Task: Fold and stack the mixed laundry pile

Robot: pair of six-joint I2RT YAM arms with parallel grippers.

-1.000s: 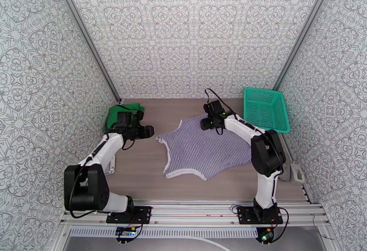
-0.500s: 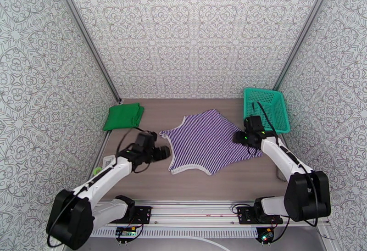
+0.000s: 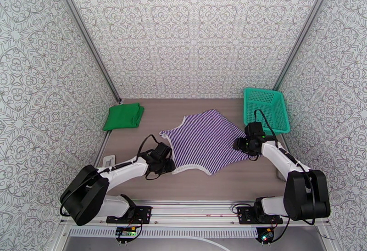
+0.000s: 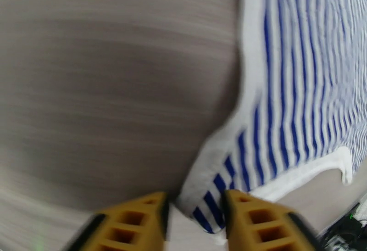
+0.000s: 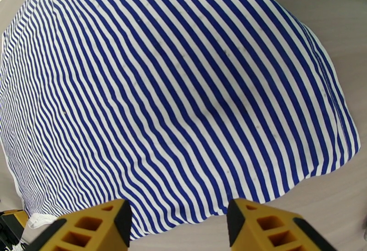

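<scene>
left gripper [image 4: 195, 200] is at the near left corner of the top [image 3: 206, 139]. jaws are narrow but there's a gap, with the white-trimmed corner sitting between the fingers. right gripper [image 5: 179, 208] hovers over the top's right edge, jaws wide, holding nothing. the top lies spread out flat on the table [image 3: 229, 181]. green tee [image 3: 124, 116] is folded, well apart to the top's far left. basket [image 3: 264, 90] sits near the top's far right.
</scene>
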